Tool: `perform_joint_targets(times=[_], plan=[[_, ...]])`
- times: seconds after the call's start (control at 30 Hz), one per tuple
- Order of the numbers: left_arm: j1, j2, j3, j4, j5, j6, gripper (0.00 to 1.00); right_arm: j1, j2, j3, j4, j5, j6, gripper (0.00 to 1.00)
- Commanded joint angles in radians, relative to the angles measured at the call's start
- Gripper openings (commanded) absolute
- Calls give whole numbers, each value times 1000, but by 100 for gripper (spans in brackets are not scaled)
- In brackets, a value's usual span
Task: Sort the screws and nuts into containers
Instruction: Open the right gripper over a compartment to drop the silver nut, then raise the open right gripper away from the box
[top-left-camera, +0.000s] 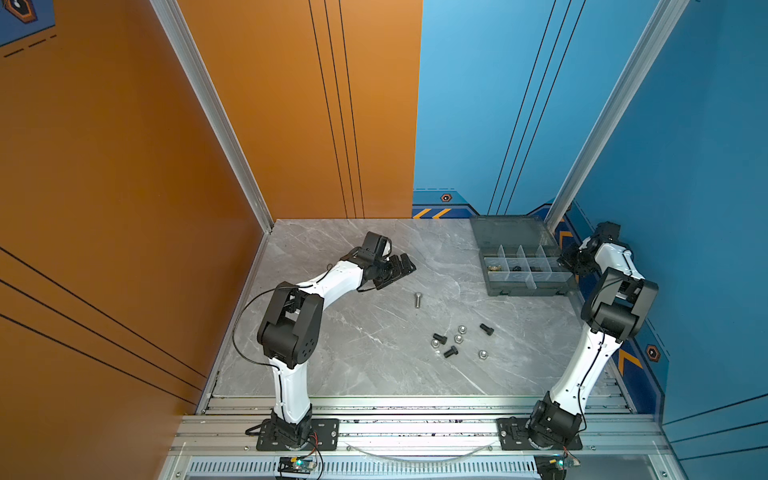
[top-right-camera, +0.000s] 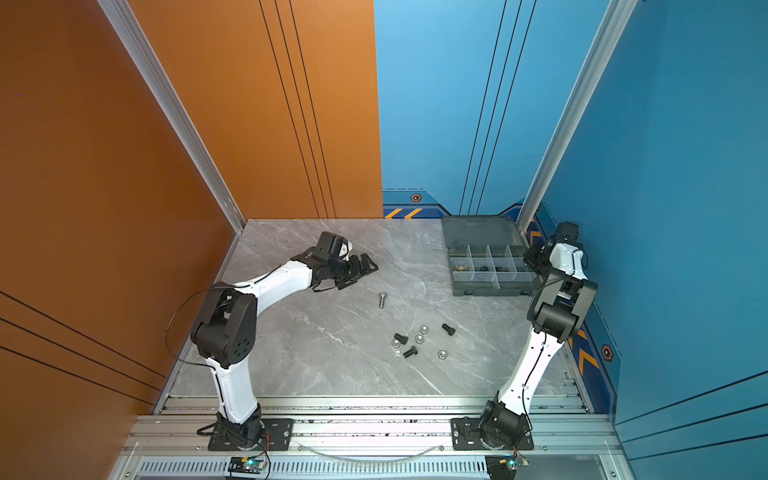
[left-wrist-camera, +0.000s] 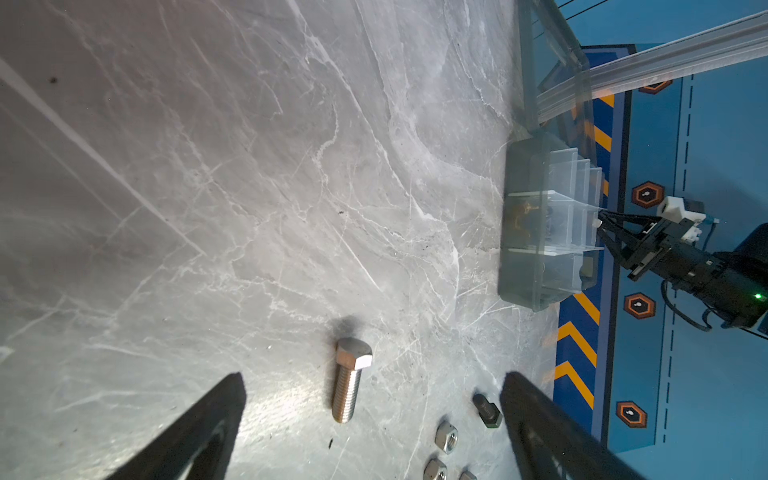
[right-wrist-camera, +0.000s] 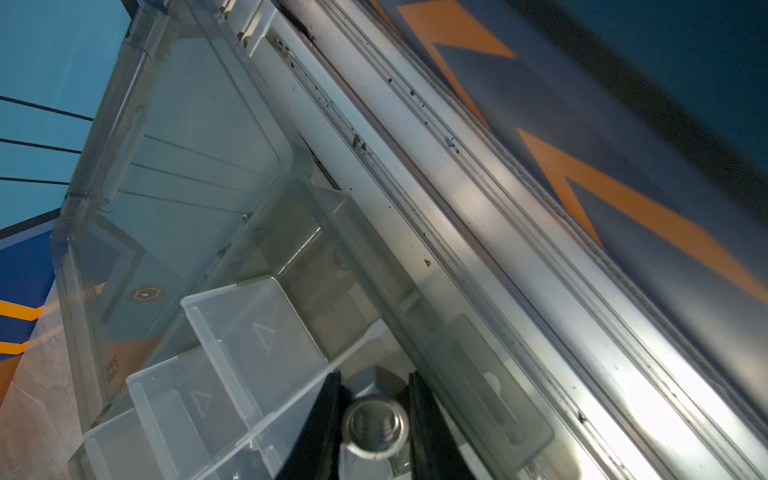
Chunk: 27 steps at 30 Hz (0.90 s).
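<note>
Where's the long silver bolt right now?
In both top views the silver bolt lies on the table, between the left end effector and the loose nuts.

Loose bolts and nuts on the right half of the table, open organiser box at the far right.

Long silver bolt (top-left-camera: 417, 300) flat near mid-table, hex head toward the far side. Nearer and further right, three stubby black bolts (top-left-camera: 439, 338) on their sides, scattered close among four silver hex nuts (top-left-camera: 458, 339). Smoky-grey organiser box (top-left-camera: 528, 291) in the far right corner, lid (top-left-camera: 507, 230) raised open behind pale-divided compartments; brass wing nuts (top-left-camera: 494, 266) in the leftmost one, dark pieces (top-left-camera: 516, 268) just right of them. Fifth silver nut (right-wrist-camera: 376, 428) pinched in the right gripper (right-wrist-camera: 374, 386) over the box's right end.
</note>
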Motion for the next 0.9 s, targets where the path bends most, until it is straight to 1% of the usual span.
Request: perform_joint_targets(times=[0.0,0.1,0.2,0.37,0.57,0.6,0.77,0.87], plan=[[10,-35,-16,-5,4,19,98,3,24,33,-21,44,13,20],[11,-35,-19,-2,4,19,98,7,26,45,-34,48,12,28],[11,-36,-22,0,7,19,98,12,16,52,-46,45,8,31],[12,-41,-30,7,17,21,98,20,-25,56,-73,50,-8,40],[11,-57,-49,12,32,22,98,28,-101,34,-128,53,-46,42],[12,-60,-53,45,36,21,98,32,-124,19,-134,55,-56,42],[11,-72,-63,58,61,30,98,69,-284,-83,-164,43,-90,42],[12,-77,-64,63,80,37,98,113,-377,-171,-204,31,-110,43]])
